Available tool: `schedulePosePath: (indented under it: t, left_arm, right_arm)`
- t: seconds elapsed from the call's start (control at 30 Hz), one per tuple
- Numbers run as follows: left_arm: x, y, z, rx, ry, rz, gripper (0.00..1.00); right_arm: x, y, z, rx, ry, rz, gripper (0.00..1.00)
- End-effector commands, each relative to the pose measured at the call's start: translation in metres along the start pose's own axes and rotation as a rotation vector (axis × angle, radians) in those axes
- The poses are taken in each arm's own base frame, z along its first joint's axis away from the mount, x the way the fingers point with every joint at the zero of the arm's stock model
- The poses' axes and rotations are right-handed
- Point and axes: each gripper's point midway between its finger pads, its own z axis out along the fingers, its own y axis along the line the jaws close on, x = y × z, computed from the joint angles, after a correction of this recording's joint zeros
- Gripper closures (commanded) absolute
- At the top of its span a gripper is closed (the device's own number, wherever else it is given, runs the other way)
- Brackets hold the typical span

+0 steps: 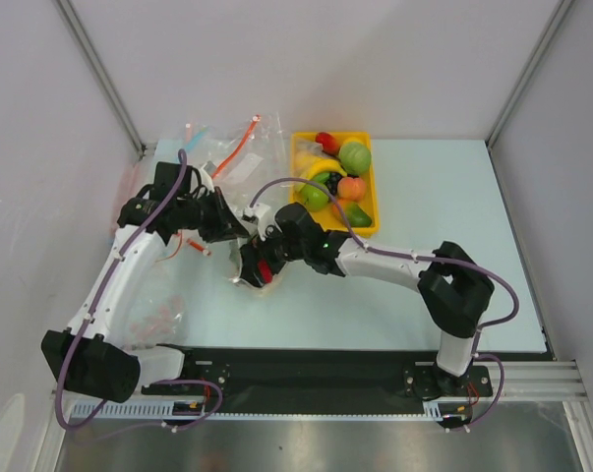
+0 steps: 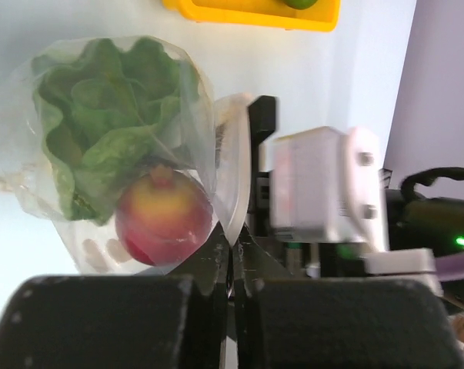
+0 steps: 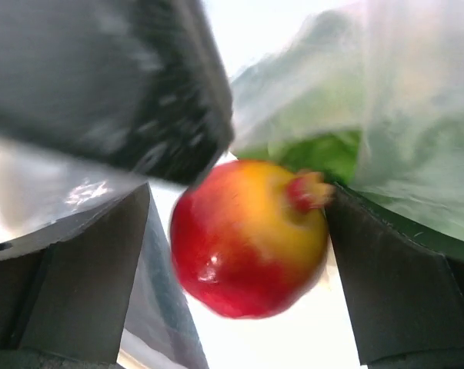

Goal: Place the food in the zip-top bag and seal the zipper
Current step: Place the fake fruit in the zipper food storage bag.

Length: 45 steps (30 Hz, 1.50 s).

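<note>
The dotted zip-top bag (image 2: 191, 108) lies on the table, its mouth toward my grippers. The green leafy cabbage (image 2: 101, 123) is inside it. The round red fruit (image 2: 164, 223) sits just inside the mouth, below the cabbage. My left gripper (image 2: 233, 250) is shut on the bag's pale mouth edge (image 2: 235, 177) and holds it up. My right gripper (image 3: 239, 204) is open at the mouth, with the red fruit (image 3: 247, 246) loose between its fingers. From above, both grippers meet at the bag (image 1: 245, 275). A round green apple (image 1: 314, 196) lies in the yellow tray (image 1: 301, 143).
The yellow tray at the back centre holds several other toy fruits, such as a banana (image 1: 326, 169). Plain clear bags with red and blue strips (image 1: 232, 152) lie at the back left. More clear bags (image 1: 153, 315) lie by the left arm.
</note>
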Motion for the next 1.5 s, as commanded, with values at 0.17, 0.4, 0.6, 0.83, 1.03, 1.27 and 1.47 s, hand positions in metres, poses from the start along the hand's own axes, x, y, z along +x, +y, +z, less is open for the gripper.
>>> schedulePosePath:
  t: [0.17,0.4,0.6,0.83,1.03,1.27,1.47]
  left_arm:
    - [0.004,-0.011,-0.021,0.035,-0.037,0.048,0.53]
    - [0.027,0.005,-0.04,-0.04,-0.04,0.049,0.36]
    - [0.044,0.013,-0.04,-0.07,-0.008,0.057,0.27]
    - [0.038,0.029,-0.023,-0.169,0.013,0.081,0.32]
    - [0.032,0.045,-0.013,-0.291,0.032,0.141,0.59]
    - [0.037,0.055,-0.019,-0.376,0.078,0.192,1.0]
    - [0.033,0.044,-0.038,-0.421,0.098,0.233,1.0]
  right_arm:
    - [-0.046,0.007,-0.051,0.086,-0.105,0.02,0.18]
    - [-0.035,0.0,-0.053,0.069,-0.041,0.109,0.34]
    - [-0.048,-0.008,-0.061,0.09,-0.071,0.151,0.37]
    - [-0.06,-0.009,-0.068,0.087,-0.067,0.142,0.44]
    - [-0.053,-0.012,-0.062,0.09,-0.004,0.134,0.51]
    - [-0.027,-0.014,-0.05,0.127,0.132,0.107,0.57]
    - [-0.018,-0.022,-0.048,0.213,0.198,0.049,0.63]
